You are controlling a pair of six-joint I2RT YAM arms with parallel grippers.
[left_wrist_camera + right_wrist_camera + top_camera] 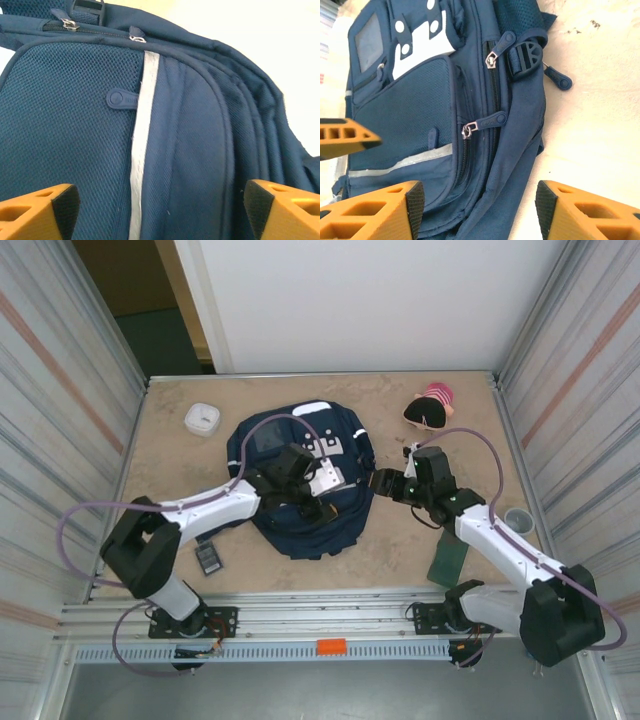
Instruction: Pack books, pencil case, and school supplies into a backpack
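My left pincer (160, 212) hangs spread wide with nothing in its grip. Directly beneath and ahead of it lies the large navy blue fabric backpack (305, 532), its mesh front pocket (65, 130) just beyond the left tip. My right pincer (477, 215) stands parted too, less widely, and also holds nothing. The backpack's side lies just ahead of its tips, a little to the left, and a silver zip slider (468, 131) is the nearest part in front.

The zip runs I can see ahead of the right pincer look closed, so I judge the bag needs opening before anything goes in. Well behind the right pincer, beside its own arm, lies the thin dark green flat book (447, 562). Behind the left pincer, near that arm's elbow, sits the small flat black rectangle with a grey panel (208, 557).

If I close on loose mesh or strap instead of the slider, I will bunch the cloth and drag the limp bag. If I pull a zip without the other pincer pinning the fabric, the whole backpack may slide. My two pincers are near each other and could knock together.
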